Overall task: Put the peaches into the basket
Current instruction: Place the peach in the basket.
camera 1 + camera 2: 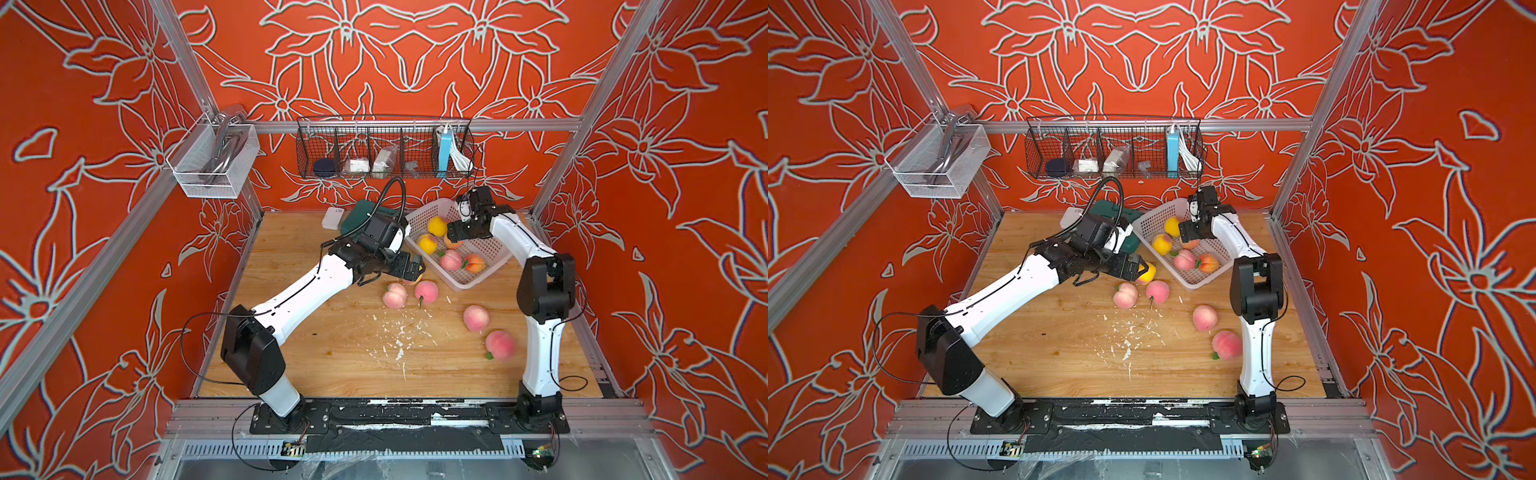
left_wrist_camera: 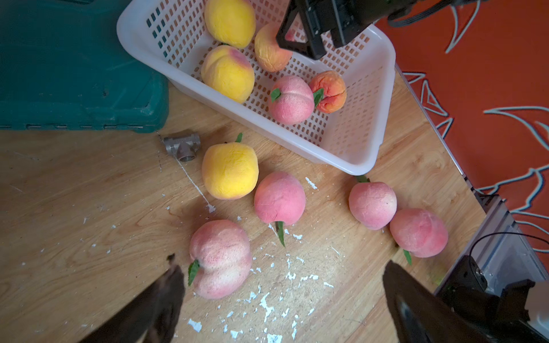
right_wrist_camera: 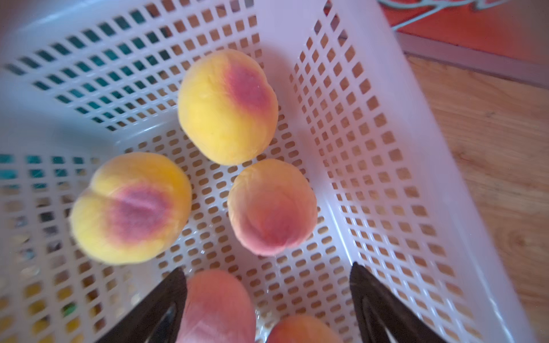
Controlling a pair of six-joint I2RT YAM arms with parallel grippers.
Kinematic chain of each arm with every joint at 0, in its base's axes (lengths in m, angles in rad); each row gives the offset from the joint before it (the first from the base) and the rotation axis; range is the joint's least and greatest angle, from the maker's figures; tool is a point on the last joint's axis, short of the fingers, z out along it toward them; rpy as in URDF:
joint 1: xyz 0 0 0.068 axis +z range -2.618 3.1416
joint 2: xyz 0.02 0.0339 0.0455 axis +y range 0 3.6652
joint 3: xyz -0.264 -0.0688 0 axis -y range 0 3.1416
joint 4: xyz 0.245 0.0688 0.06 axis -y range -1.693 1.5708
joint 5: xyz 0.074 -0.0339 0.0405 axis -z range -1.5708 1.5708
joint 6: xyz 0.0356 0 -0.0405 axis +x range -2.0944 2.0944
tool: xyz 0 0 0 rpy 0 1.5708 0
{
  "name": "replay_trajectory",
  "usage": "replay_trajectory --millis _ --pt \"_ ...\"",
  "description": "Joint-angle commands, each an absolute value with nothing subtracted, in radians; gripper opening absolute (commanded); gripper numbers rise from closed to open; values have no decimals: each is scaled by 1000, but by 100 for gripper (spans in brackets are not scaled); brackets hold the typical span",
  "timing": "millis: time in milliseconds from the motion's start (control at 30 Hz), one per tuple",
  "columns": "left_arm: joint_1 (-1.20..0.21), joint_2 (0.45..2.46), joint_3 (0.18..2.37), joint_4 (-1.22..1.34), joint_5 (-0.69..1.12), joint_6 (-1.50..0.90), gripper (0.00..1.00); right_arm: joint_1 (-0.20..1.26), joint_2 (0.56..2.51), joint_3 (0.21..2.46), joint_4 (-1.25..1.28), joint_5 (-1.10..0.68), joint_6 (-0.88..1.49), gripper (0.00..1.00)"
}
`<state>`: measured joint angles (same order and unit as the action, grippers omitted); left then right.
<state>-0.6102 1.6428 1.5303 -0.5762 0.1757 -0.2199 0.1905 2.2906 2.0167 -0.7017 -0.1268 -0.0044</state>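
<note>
**Basket** [image 1: 494, 249]: pale perforated plastic with a flared rim. It sits askew at the far right of the tabletop [image 1: 316, 365], just beside a green case [image 2: 74, 59].

**Peaches in the basket, five:**
- blushed yellow peach [image 3: 227, 107]
- second blushed yellow peach [image 3: 130, 208]
- orange peach [image 3: 271, 208], between those two and the side wall
- leafed pink peach [image 2: 291, 99], touching the orange-red peach
- orange-red peach [image 2: 329, 92]

**Peaches on the tabletop, five:**
- plain yellow peach [image 2: 230, 170], just outside the basket's long wall and near a metal tee fitting [image 2: 182, 145]
- stemmed pink peach [image 2: 279, 197], just beside the plain yellow peach
- large pink peach [image 2: 221, 258], nearer the front
- pink pair [image 2: 372, 205], two peaches close together near the right arm [image 1: 544, 345]

**Left fingers** [image 2: 166, 297]: spread wide and holding nothing. They hover well above the tabletop, with the large pink peach just beside one finger.

**Right fingers** [image 3: 380, 303]: apart, with nothing gripped. They hang inside the basket's outline, above the orange peach.

**Sundries:** white flakes [image 1: 399, 336] are strewn over the middle of the tabletop. A black wire rack [image 1: 384, 147] and a white mesh bin [image 1: 212, 162] hang on the frame above.
</note>
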Motion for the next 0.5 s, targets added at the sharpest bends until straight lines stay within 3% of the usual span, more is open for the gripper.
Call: replay_trajectory --millis 0,467 --pt "-611 1597 1519 -597 159 -203 98 194 2194 1984 -690 -144 21 88" --pt "-599 1518 1419 -624 138 -215 99 255 1863 1633 -601 -174 70 90"
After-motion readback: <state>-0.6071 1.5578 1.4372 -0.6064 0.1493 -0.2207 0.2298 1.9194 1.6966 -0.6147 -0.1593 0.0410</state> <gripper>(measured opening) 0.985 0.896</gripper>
